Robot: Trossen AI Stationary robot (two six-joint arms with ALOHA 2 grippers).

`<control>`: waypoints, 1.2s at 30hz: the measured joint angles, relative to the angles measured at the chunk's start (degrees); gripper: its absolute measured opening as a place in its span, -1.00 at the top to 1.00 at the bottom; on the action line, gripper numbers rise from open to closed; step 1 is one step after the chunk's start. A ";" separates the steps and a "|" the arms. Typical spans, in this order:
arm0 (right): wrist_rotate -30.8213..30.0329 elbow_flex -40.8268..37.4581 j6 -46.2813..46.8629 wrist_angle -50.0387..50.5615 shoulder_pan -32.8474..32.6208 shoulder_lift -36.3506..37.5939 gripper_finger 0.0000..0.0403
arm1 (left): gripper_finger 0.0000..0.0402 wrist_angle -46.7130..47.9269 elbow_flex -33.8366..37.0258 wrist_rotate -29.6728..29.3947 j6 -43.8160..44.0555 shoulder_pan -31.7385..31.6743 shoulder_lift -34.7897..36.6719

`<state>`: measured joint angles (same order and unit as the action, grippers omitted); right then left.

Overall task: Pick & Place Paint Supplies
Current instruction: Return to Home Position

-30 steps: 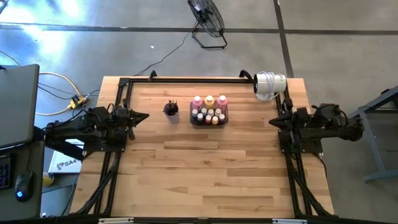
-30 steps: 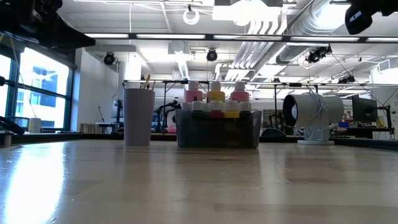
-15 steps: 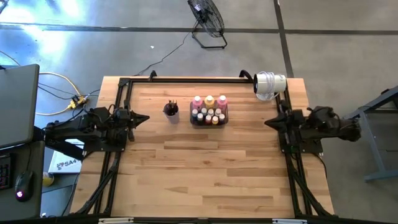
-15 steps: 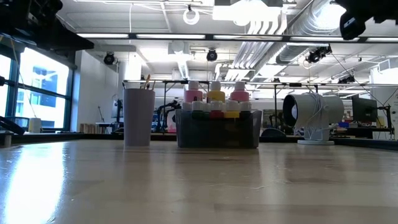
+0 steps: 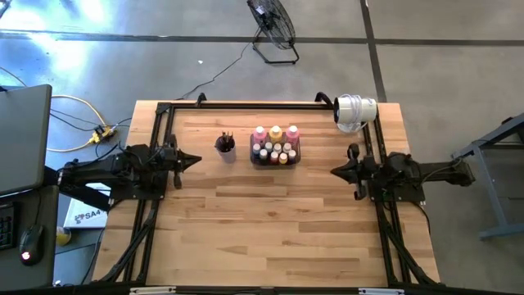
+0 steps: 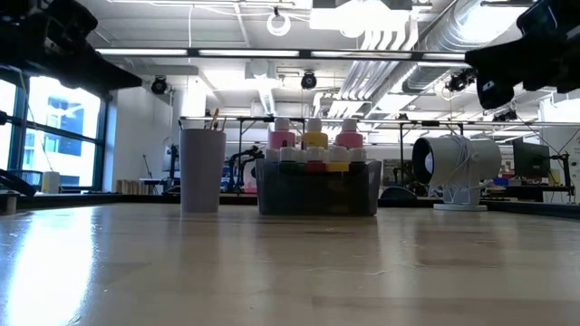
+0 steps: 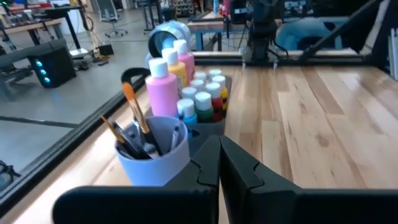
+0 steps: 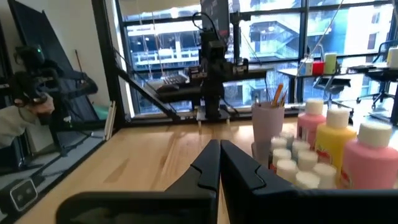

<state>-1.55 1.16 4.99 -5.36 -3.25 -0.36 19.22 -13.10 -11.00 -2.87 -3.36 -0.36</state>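
Pink and yellow-orange paint bottles (image 5: 275, 133) and tiny white-capped ones (image 7: 202, 99) stand upright in a dark tray (image 5: 275, 158) at the table's far middle. Just left of it, a purple cup (image 5: 225, 145) holds paintbrushes (image 7: 134, 121), bristles up. My left gripper (image 5: 196, 158) is shut and hangs level at the table's left, pointing at the cup. My right gripper (image 5: 334, 171) is shut and hangs level at the right, pointing toward the tray. Both are clear of everything.
A white cylindrical fan (image 5: 355, 110) stands on the far right corner. Black frame rails (image 5: 246, 104) run along the far edge and both sides. Bare wooden tabletop (image 5: 270, 221) lies between the tray and the near edge.
My right gripper has sunk clearly and moved toward the table's middle, staying shut and about level. My left gripper has sunk a little. The tray, the bottles and the cup have kept still.
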 joint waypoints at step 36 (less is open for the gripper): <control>-19.09 -0.76 -3.33 1.19 -0.02 -0.68 0.99 | 1.00 -13.09 8.95 -0.07 -2.44 -0.02 -0.96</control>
<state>-20.64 0.40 1.67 -4.17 -3.27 -1.04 6.13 -4.14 -11.07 -5.31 -3.38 -1.32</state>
